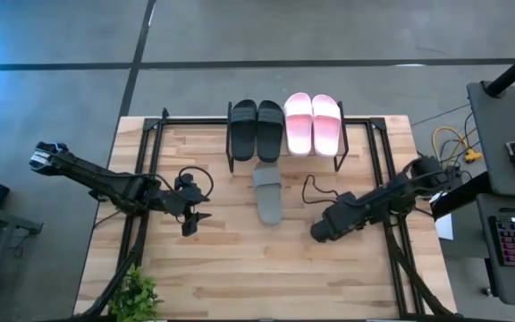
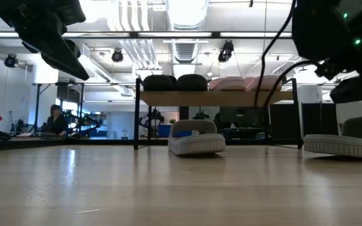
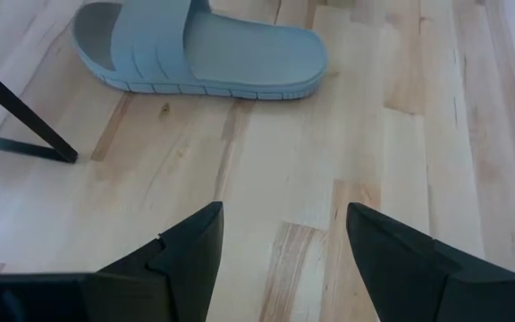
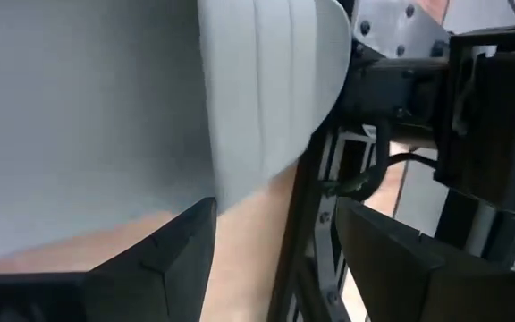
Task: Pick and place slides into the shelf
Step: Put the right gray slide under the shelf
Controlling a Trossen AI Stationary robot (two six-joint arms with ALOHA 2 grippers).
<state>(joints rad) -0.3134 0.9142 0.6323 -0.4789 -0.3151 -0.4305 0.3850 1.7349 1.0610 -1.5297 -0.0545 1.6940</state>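
From above, you see the shelf (image 1: 286, 134) at the far middle of the wooden table (image 1: 240, 268), with two black slides (image 1: 257, 129) and two pale pink slides (image 1: 312, 122) lying side by side on its top board. One grey slide (image 1: 267, 192) lies on the table just in front of the shelf, between the two arms. Your left gripper (image 1: 190, 224) sits left of that slide with its fingers apart and nothing between them. Your right gripper (image 1: 322, 231) sits to the slide's right, near the table's middle; from this height you cannot make out its fingers. A small green plant (image 1: 135, 295) stands at the near left edge. At table level, you see the shelf (image 2: 219, 97) with the black and pink pairs on top, a grey slide (image 2: 197, 139) standing in front of it, and a second grey slide (image 2: 347, 141) at the right, below a dark arm. A person (image 2: 55, 119) sits in the room far behind. Through the left wrist camera, your left gripper (image 3: 284, 255) is spread wide over bare wood, with the grey slide (image 3: 199, 45) ahead and apart from it. Through the right wrist camera, your right gripper (image 4: 275, 255) has its fingers wide apart, and a grey slide (image 4: 150, 107) fills the view just beyond them, not clamped.
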